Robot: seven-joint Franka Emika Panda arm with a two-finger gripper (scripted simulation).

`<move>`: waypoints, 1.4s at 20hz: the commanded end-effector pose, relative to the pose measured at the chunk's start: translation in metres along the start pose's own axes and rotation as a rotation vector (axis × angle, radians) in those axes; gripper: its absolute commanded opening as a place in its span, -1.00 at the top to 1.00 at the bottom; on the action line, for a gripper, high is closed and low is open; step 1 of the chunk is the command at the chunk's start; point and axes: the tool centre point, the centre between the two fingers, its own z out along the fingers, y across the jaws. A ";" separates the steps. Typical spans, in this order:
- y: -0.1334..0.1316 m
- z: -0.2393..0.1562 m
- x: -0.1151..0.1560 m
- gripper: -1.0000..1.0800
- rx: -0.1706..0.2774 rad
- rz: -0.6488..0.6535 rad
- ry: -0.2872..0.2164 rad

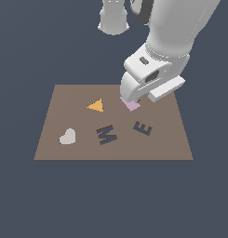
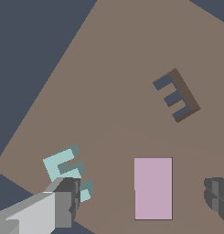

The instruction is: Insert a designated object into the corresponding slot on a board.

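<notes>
The pale teal E block [image 2: 62,165] lies flat near the brown board's [image 2: 109,68] edge in the wrist view, partly covered by one finger [image 2: 63,205]. In the exterior view it is hidden behind the hand. My gripper [image 2: 141,194] is open, low over the board, and holds nothing. The pink rectangle [image 2: 153,188] lies between the two fingers. The other finger [image 2: 217,195] is on the far side of the rectangle. The dark E-shaped slot [image 2: 177,96] is tilted and empty. It also shows in the exterior view [image 1: 143,127], in front of the gripper [image 1: 131,100].
On the board [image 1: 78,95] are an orange triangle [image 1: 96,106], a pale grey heart [image 1: 67,136], a dark M-shaped recess [image 1: 106,134] and the pink rectangle [image 1: 130,105] under the hand. The arm rises behind the board toward the exterior view's right.
</notes>
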 end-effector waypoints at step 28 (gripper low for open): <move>-0.067 0.066 -0.019 -0.92 -0.009 -0.384 0.006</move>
